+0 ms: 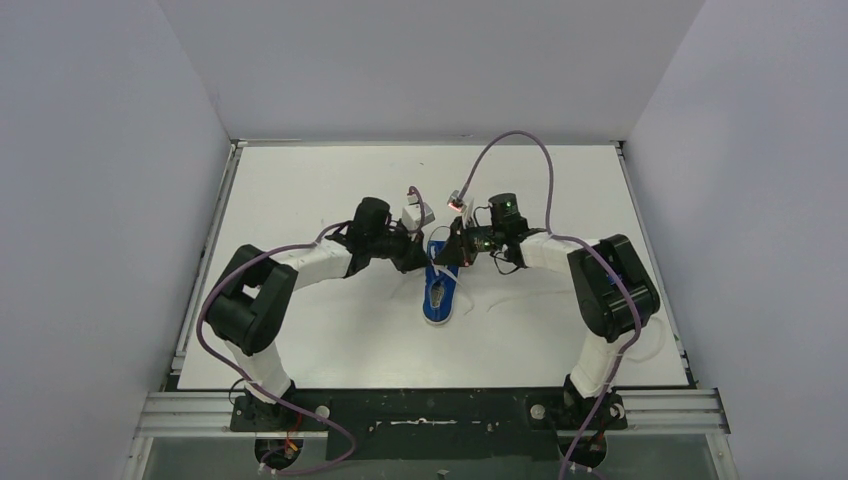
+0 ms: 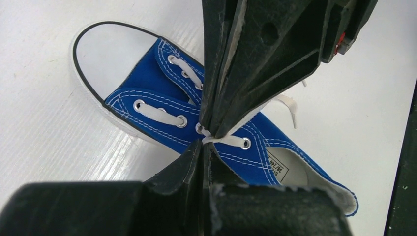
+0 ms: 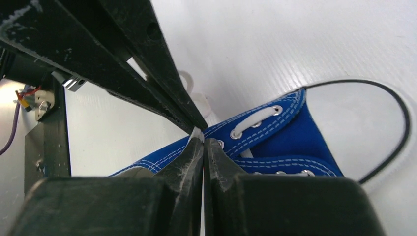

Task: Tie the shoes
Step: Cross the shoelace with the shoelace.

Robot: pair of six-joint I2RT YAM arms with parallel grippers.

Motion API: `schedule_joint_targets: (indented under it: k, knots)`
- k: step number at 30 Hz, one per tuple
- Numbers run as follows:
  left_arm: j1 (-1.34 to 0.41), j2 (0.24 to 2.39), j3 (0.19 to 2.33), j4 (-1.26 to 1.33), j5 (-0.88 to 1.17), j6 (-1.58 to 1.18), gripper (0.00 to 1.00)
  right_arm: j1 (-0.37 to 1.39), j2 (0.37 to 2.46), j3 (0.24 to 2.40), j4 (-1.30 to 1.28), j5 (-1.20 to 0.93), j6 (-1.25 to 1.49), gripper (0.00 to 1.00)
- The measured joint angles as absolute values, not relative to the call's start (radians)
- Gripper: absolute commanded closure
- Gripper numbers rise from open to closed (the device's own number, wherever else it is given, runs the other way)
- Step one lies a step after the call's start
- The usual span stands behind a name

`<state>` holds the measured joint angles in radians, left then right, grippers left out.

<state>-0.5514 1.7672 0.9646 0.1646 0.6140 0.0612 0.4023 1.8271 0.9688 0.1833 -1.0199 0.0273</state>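
**Meeting tip to tip over the shoe's laces**

Both arms reach in to the middle of the white table [image 1: 300,190], where one blue canvas shoe [image 2: 142,81] sits sole down, btwn the two wrists. In the top view it lies lengthwise, near edge to far edge. Only this one shoe is in view.

L gripper [image 2: 203,147]: fingers pressed together, no gap showing. R gripper [image 3: 203,143]: nearly shut, fingers a sliver apart. The two sets of tips come together nose to nose right over the upper eyelets, close to the shoe's opening.

A white lace [image 2: 223,140] strand runs from an eyelet straight to the spot where the tips meet, and a small bit of white shows there in the R wrist view too. Which pair of fingers actually nips it can't be told, as the tips crowd each other.

Lower lace rows lie flat along the eyelet flaps. The white toe cap [image 2: 105,54], w/ its dark edge line, is clear of both grippers. One loose lace end [image 2: 290,105] lies on the table beside the shoe.
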Motion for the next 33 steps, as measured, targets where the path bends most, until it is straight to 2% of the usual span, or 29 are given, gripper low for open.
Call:
schedule_joint_targets:
  k: [2,6,11,12,14,15,19,27,33]
  knots:
    - [-0.555,1.762,0.963,0.168,0.614,0.055,0.96,0.395,1.804,0.952,0.191,-0.995,0.052,1.0]
    - [-0.55,1.724,0.927,0.185,0.621,0.02,0.81,0.391,1.742,0.946,0.232,-0.924,0.115,1.0]
    - [-0.538,1.708,0.906,0.185,0.646,-0.046,0.81,0.387,1.696,0.927,0.29,-0.86,0.164,1.0]
    - [-0.535,1.707,0.901,0.187,0.648,-0.059,0.79,0.387,1.696,0.927,0.29,-0.854,0.169,0.97]
    - [-0.533,1.706,0.894,0.188,0.651,-0.083,0.72,0.386,1.696,0.929,0.263,-0.844,0.169,0.72]
    - [-0.532,1.707,0.893,0.186,0.654,-0.095,0.68,0.386,1.694,0.932,0.231,-0.836,0.166,0.66]
    - [-0.529,1.723,0.911,0.183,0.672,-0.136,0.54,0.388,1.671,0.934,0.102,-0.801,0.112,0.63]
    - [-0.526,1.762,0.936,0.18,0.692,-0.172,0.51,0.372,1.673,0.995,-0.045,-0.797,0.091,0.52]
    - [-0.429,1.783,0.961,0.201,0.767,-0.321,0.51,0.367,1.711,1.094,-0.162,-0.8,0.103,0.5]
